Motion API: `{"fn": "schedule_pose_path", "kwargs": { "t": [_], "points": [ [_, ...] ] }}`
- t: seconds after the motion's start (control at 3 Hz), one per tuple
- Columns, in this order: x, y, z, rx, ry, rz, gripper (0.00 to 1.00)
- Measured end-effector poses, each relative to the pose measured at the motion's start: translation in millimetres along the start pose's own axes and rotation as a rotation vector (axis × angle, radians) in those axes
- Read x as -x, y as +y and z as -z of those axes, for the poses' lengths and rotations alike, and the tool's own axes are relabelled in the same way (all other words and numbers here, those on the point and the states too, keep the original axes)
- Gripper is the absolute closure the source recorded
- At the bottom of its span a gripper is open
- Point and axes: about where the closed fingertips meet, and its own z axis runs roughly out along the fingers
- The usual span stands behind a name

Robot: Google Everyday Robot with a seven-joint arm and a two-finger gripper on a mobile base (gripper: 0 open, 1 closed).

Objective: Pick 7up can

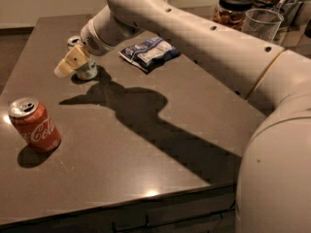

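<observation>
The 7up can (85, 67), silvery-white with a silver top, stands upright on the dark table (160, 130) at the far left. My gripper (69, 64) hangs from the white arm just in front of and over the can and hides most of the can's left side. Its cream-coloured fingers and white body show.
A red Coca-Cola can (34, 125) stands at the near left of the table. A blue and white snack bag (148, 52) lies behind and to the right of the 7up can. A glass jar (232, 8) and a clear cup (261, 24) stand at the back right.
</observation>
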Motion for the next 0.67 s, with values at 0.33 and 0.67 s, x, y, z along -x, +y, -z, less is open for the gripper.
{"fn": "schedule_pose_path", "kwargs": {
  "t": [0.33,0.67],
  "points": [
    [6.9,-11.2,-5.2,-0.018,-0.027,-0.006,0.21],
    [8.8,-19.3,-7.0,-0.027,-0.039,-0.010,0.52]
  ]
}}
